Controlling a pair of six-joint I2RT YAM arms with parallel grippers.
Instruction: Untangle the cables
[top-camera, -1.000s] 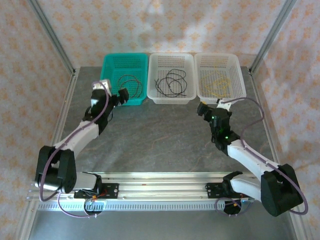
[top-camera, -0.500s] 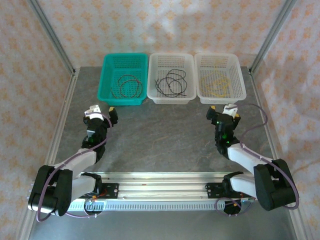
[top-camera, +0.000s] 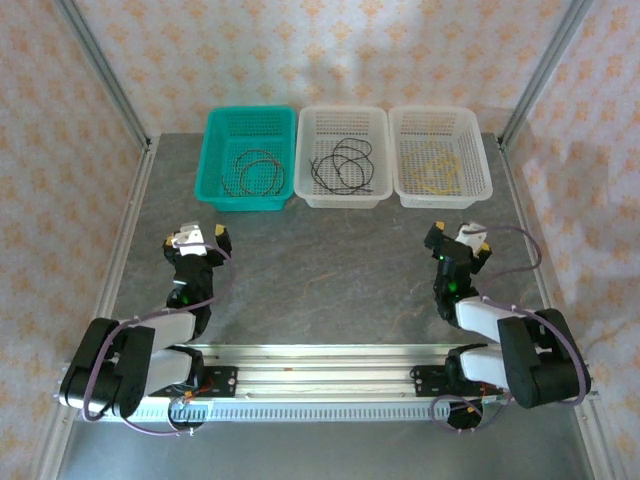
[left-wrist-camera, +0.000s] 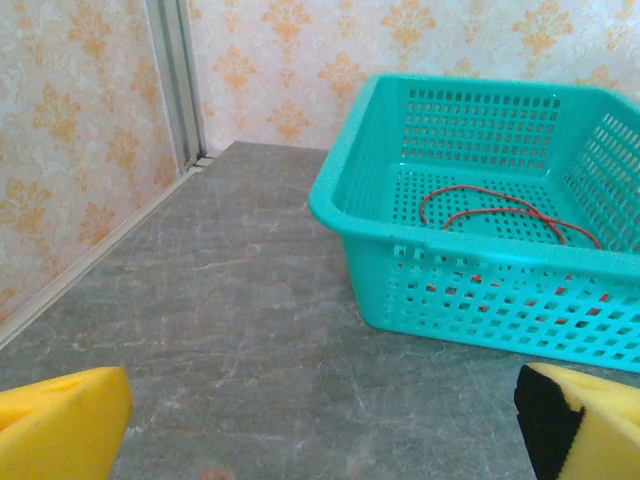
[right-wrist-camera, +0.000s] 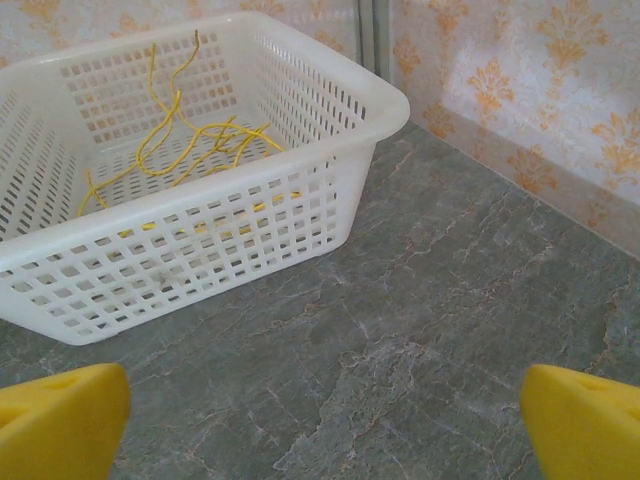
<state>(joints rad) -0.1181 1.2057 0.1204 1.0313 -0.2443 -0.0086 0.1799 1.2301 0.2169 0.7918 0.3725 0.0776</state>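
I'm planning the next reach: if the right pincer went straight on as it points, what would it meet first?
The right pincer would probably meet the near wall of the white basket holding the yellow cable, past bare table; depth unclear.

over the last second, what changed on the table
Both arms drew back toward their bases: the left tool away from the teal basket, the right tool from the right white basket. Both are open, holding nothing. The red cable, black cable and yellow cable stayed in their baskets.

Left arm and right arm have folded back from the baskets.
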